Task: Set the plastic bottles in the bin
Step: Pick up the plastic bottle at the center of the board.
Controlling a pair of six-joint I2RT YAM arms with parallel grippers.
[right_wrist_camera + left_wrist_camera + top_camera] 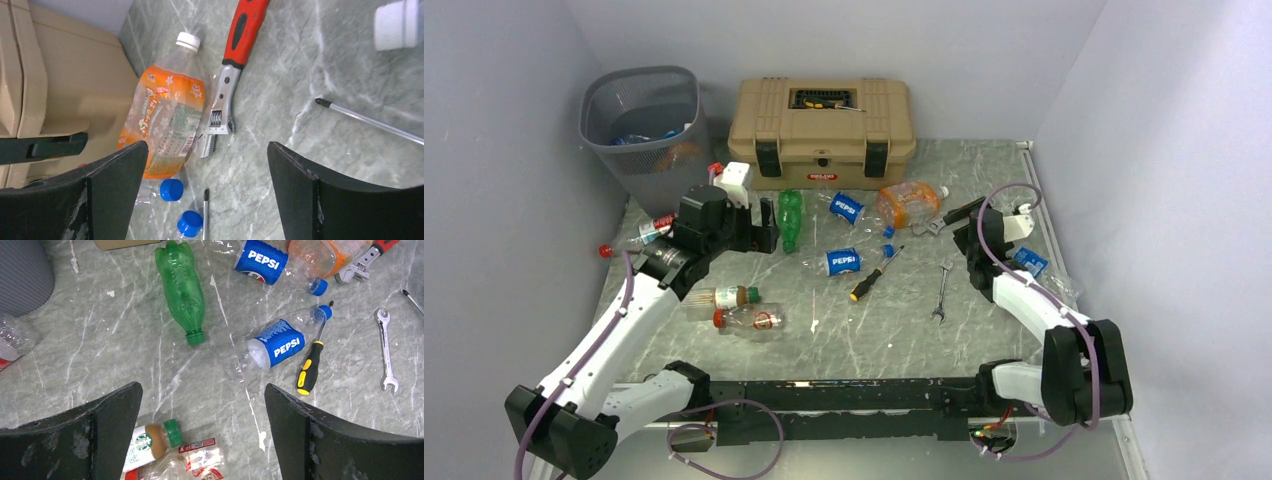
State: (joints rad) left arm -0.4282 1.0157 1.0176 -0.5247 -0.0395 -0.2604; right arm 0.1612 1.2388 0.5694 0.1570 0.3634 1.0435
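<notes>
The tan toolbox (822,120) sat at top centre of the overhead view. The grey mesh bin (646,130) stood at upper left, apart from the loose bottles. My left gripper (201,387) hung spread wide and empty over the table (100,340), with a green bottle (182,287) at upper centre and a Pepsi bottle (277,345) right of centre. My right gripper (206,145) gaped too, gripping nothing. The orange-labelled bottle (167,120) lay centre left in its view, just beside a red-handled wrench (235,65).

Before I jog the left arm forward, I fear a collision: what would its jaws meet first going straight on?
Likely bare table just short of the green bottle; depth is unclear, so that bottle may come first.
</notes>
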